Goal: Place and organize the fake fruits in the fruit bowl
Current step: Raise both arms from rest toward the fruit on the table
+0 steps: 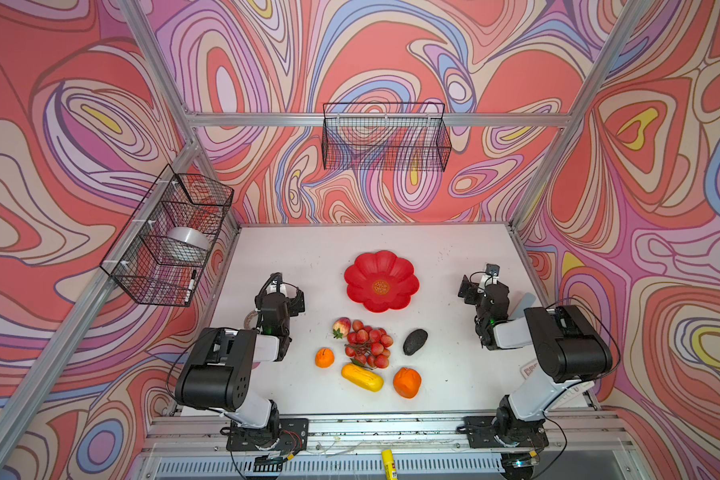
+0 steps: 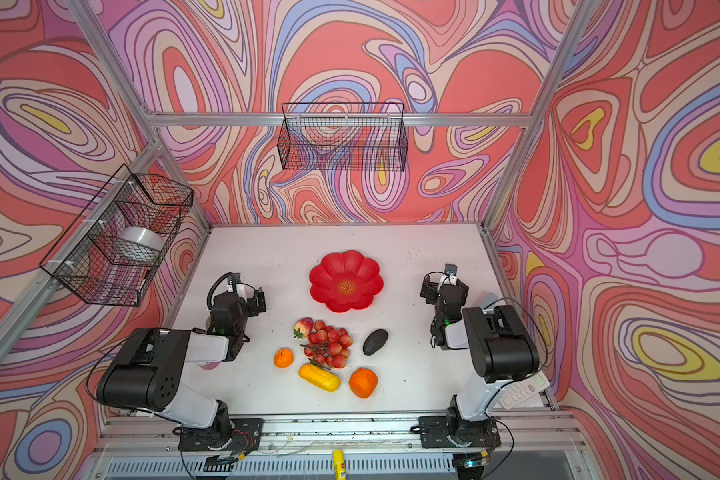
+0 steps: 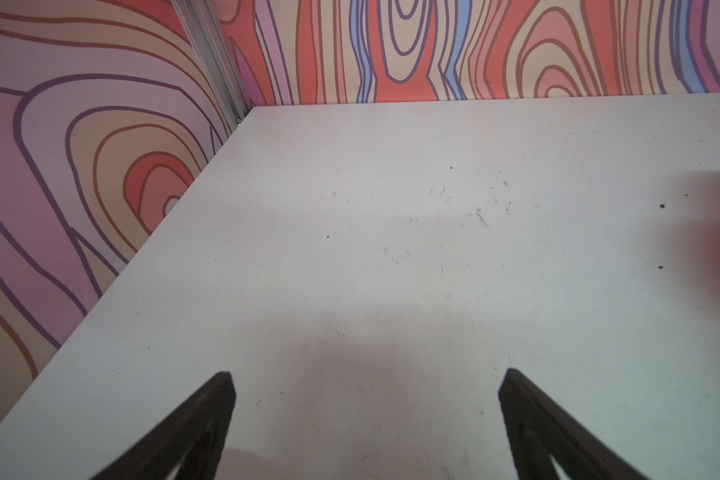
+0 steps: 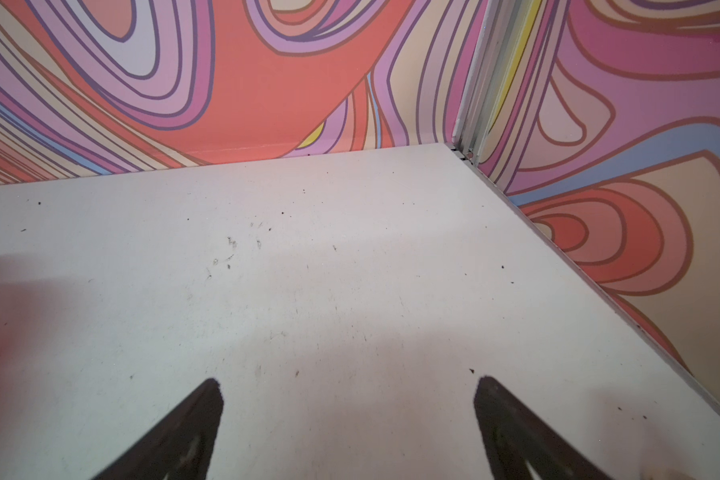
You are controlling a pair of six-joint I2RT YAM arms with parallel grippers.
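Red bowl seen on white table, toward 12 o'clock from fruit, nothing in it. Fruit grouped apart from bowl: berry bunch at centre, strawberry touching at 11 o'clock, avocado at 3, small orange at 8, yellow fruit at 6, large orange at 5. Left gripper spread wide, nothing held. Right gripper spread wide, nothing held.

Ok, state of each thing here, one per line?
fruit bowl: empty, upright on table
avocado: on table, outside bowl
berry bunch: on table, strawberry touching it
two oranges: on table
yellow fruit: lying flat
left gripper: jaws open, empty
right gripper: jaws open, empty
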